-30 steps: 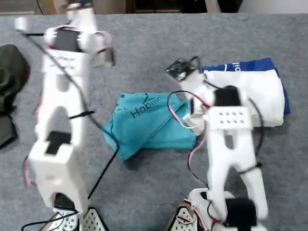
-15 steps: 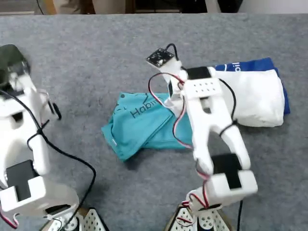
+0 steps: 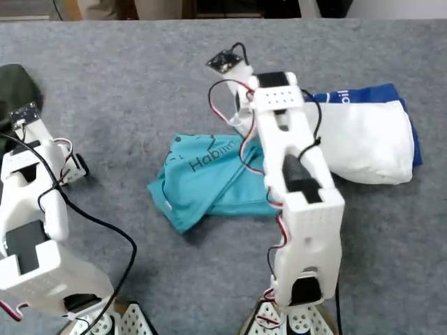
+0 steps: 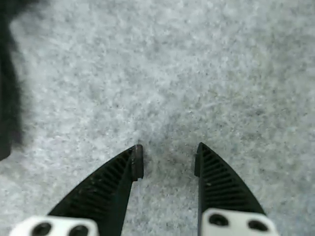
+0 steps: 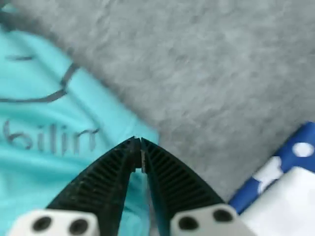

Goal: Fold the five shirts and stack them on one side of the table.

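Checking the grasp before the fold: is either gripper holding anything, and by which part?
Right gripper is shut but empty, just above the teal shirt's edge; left gripper is open, empty.

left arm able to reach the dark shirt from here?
Probably yes. The left gripper hangs open over the table, the dark shirt lies close beside it, and nothing sits between them.

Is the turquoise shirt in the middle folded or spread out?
Folded, though loosely: the turquoise shirt lies as a compact, lopsided bundle with overlapping layers along its edges, not opened flat.
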`<state>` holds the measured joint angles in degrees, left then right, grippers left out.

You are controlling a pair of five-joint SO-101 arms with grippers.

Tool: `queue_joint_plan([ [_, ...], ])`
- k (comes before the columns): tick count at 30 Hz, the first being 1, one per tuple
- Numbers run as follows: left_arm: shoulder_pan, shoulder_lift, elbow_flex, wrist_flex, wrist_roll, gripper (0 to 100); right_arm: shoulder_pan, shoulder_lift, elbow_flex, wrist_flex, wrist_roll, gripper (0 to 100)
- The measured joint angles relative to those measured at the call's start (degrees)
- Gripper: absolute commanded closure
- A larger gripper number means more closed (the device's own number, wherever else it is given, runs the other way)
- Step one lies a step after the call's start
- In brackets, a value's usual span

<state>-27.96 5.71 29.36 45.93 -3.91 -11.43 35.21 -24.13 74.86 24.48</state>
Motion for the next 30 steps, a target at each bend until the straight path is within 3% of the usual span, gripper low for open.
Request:
queue_joint_plan([
  [3,0.0,0.26,-0.53,0.0,0.0,82,1.05,0.97,-5.36,5.01,0.0,99.3],
  [8,0.0,0.26,-0.7,0.0,0.0,82,-0.44,0.97,-17.23,23.65,2.37,99.2],
  [12,0.0,0.26,-0.7,0.0,0.0,82,-3.16,-2.9,-15.03,26.2,2.46,91.1],
  [17,0.0,0.26,-0.7,0.0,0.0,82,-10.9,-14.51,1.93,26.2,2.46,76.2],
  [20,0.0,0.26,-0.7,0.0,0.0,82,-15.03,-22.07,13.27,24.79,2.81,76.1],
  [25,-0.79,0.26,-0.97,-0.35,0.26,82,-22.42,-34.64,32.35,17.49,10.02,76.1],
  [30,-9.76,0.53,-5.89,-1.58,6.15,82,-28.4,-46.15,51.78,4.66,10.9,77.5],
])
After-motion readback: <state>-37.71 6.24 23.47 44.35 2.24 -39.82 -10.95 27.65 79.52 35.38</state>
